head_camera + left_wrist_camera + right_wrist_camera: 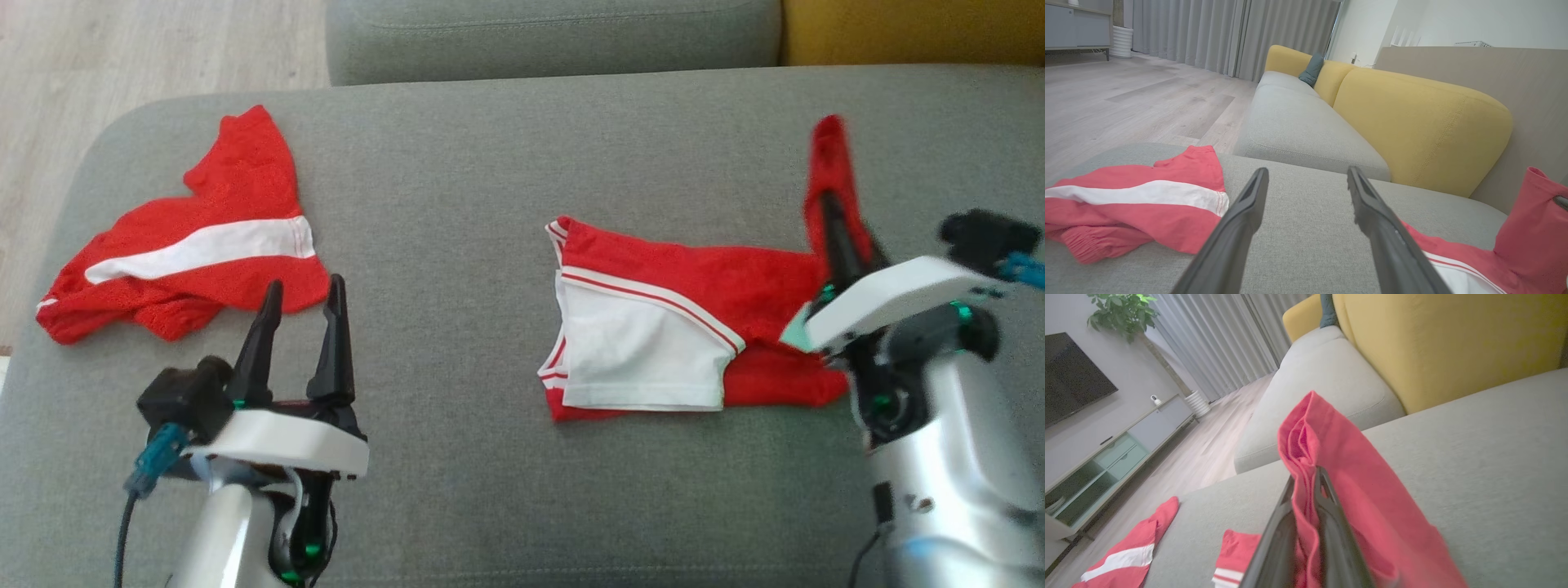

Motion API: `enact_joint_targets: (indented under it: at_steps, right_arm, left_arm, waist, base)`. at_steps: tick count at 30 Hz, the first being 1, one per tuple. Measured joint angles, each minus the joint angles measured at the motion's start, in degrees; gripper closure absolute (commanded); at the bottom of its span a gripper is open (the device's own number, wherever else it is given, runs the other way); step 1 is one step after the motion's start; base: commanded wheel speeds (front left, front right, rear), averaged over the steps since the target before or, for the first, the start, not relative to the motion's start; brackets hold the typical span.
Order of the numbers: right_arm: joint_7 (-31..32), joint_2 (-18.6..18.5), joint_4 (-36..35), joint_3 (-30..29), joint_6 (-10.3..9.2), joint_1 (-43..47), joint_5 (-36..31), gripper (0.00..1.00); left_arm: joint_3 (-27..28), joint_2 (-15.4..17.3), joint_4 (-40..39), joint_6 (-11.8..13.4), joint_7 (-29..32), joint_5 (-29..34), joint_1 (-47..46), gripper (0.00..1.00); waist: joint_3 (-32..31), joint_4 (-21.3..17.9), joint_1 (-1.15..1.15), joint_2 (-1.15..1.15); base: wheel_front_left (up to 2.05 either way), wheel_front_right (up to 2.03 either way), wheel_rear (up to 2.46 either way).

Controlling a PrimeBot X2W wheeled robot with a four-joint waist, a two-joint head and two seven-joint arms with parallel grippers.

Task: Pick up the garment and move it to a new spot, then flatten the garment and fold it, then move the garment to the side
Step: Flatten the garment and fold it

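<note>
I see the right gripper (831,214) clamped on a raised red corner of the red-and-white garment (678,302), with a fold of cloth pinched between its fingers. The rest of that garment lies on the right half of the grey sofa cushion (457,180), white panel up. My left gripper (304,284) hangs with its fingers spread wide and holds nothing. It is just beside a second red garment (204,245) with a white stripe, crumpled at the cushion's left end. A yellow backrest (1412,118) stands beyond.
</note>
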Motion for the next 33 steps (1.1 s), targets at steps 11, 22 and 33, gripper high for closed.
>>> enact_joint_targets:
  at_steps: [11, 22, 33]
  right_arm:
    - [-6.17, -0.04, 6.68, 16.61, 0.00, 0.68, 9.54, 1.00]
    - [-12.80, -0.16, 16.08, 28.81, 0.00, -0.93, 16.48, 1.00]
    - [-19.26, -0.44, 16.67, 40.30, 0.00, -5.06, 25.35, 0.00]
  left_arm:
    - [-0.80, 0.00, 0.58, -0.10, 0.00, 0.00, 0.03, 0.00]
    - [-2.45, -0.01, 0.98, -0.02, 0.00, -0.35, 0.04, 0.00]
    - [-2.34, 0.01, 1.29, 0.05, 0.00, -0.35, 0.05, 0.00]
  waist:
    - [0.05, 2.50, 0.00, 0.00]
    - [0.52, 5.41, 0.00, 0.00]
    - [1.25, 5.62, 0.00, 0.00]
  base:
    - [0.00, 0.00, 0.00]
    - [0.00, 0.00, 0.00]
    - [0.00, 0.00, 0.00]
